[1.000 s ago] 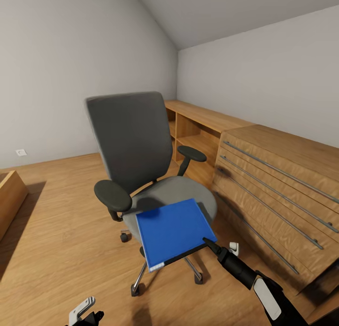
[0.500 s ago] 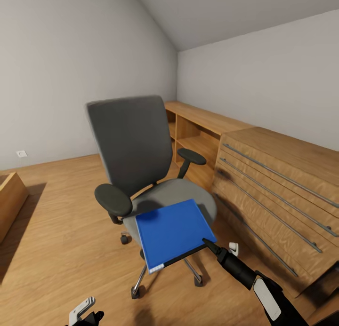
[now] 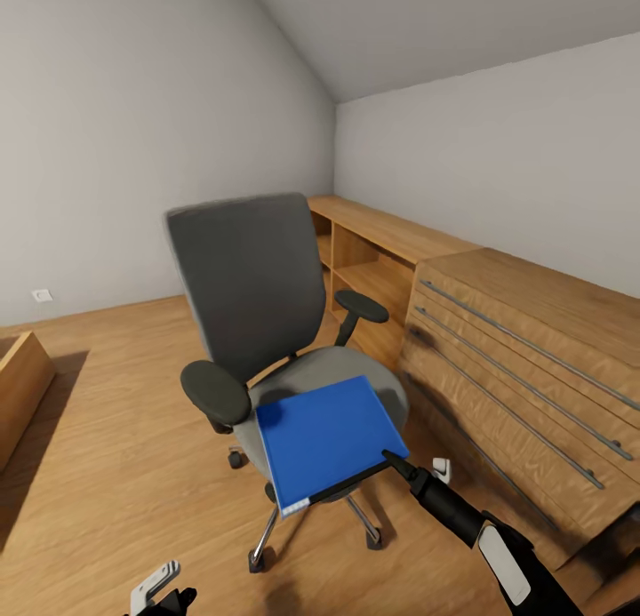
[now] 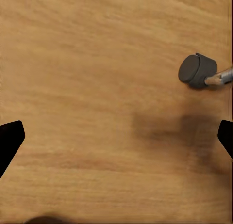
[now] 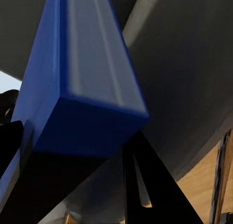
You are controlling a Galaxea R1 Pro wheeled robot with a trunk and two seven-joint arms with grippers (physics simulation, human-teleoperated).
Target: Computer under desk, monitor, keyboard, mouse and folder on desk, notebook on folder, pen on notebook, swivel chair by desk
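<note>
Right gripper [image 3: 391, 457] clamps the near right corner of the folder [image 3: 327, 438], which is held in the air above the front of the chair [image 3: 258, 314] seat. A wooden cabinet [image 3: 524, 367] stands just right of the chair. Left gripper [image 4: 116, 139] is spread wide above the wood floor [image 4: 87, 64], near a caster [image 4: 196, 71]. Right wrist view: black fingers [image 5: 150, 185] sit on either side of the folder [image 5: 82, 88] corner, the grey seat [image 5: 189, 78] behind.
</note>
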